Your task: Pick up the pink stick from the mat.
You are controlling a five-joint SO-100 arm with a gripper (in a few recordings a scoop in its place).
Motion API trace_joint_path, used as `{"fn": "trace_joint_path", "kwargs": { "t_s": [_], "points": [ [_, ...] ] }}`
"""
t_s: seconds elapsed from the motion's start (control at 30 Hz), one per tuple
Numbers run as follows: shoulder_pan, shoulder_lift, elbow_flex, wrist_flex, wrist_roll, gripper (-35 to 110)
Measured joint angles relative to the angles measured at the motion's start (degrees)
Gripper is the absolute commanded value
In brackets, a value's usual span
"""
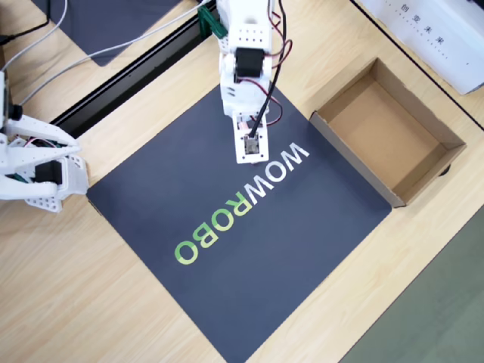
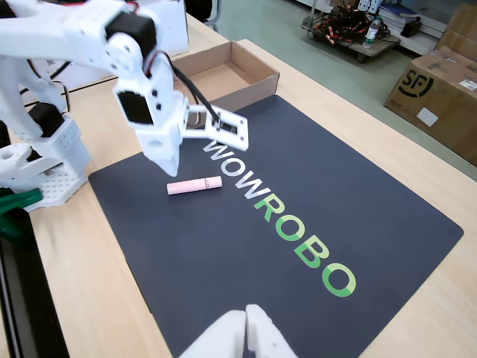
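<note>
The pink stick [image 2: 194, 185] lies flat on the mat [image 2: 298, 194], just left of the "W" of the white-to-green lettering. My gripper [image 2: 205, 153] hangs just above it, shut. Its pointed tip [image 2: 165, 160] comes down close to the stick's left end, and the flat plate on the wrist stretches out over the lettering. The stick rests free on the mat and nothing grips it. In the overhead view my gripper [image 1: 250, 151] reaches down from the top onto the mat [image 1: 227, 287] by the "W". The arm hides the stick there.
An open cardboard box [image 1: 386, 132] [image 2: 223, 74] sits beside the mat, empty. A black rail [image 1: 128, 76] and a plain dark mat [image 1: 113, 23] lie behind the arm's base. Pale wooden tabletop [image 1: 76, 302] surrounds the mat.
</note>
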Motion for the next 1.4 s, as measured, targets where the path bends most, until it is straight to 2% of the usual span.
{"fn": "trace_joint_path", "kwargs": {
  "t_s": [0.2,0.67,0.77,1.0,1.4],
  "points": [
    [0.0,-4.13,-0.44,-3.16,-0.7,25],
    [-1.23,-16.61,-0.88,-11.6,-1.93,24],
    [-1.58,-18.19,-0.97,-12.92,-1.93,21],
    [-1.67,-19.95,-1.41,-13.89,-1.85,0],
    [-1.85,-19.69,-1.49,-13.89,-1.41,0]
  ]
}}
